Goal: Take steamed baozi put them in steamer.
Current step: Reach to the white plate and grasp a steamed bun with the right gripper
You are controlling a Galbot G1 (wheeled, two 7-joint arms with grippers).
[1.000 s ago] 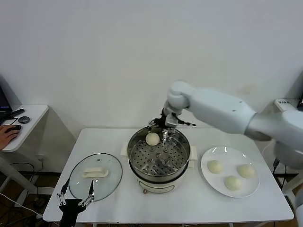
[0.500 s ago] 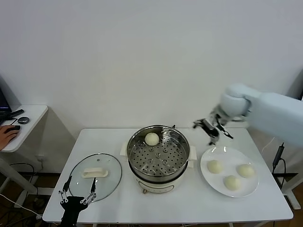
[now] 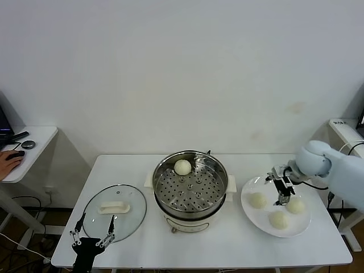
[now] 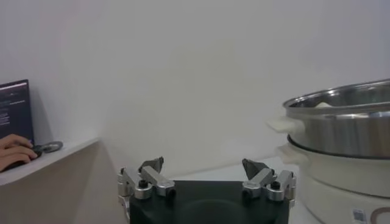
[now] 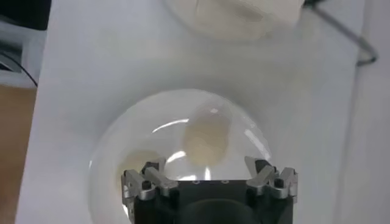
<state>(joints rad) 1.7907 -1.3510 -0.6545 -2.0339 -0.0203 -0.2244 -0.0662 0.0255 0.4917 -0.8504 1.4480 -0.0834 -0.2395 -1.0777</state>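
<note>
Now the right end effector point(image 3: 282, 190) hangs over the plate point(image 3: 248, 205), fingers spread and empty, among three buns point(image 3: 258, 199); a fourth bun point(image 3: 182, 166) already sits at the back of the steamer point(image 3: 190, 185). To do this well, I'd centre the fingers on one bun, come straight down, and close softly so the dough isn't crushed. The left end effector point(image 3: 91, 238) waits open by the glass lid point(image 3: 114, 212) at the worktop point(image 3: 227, 247) edge.
</note>
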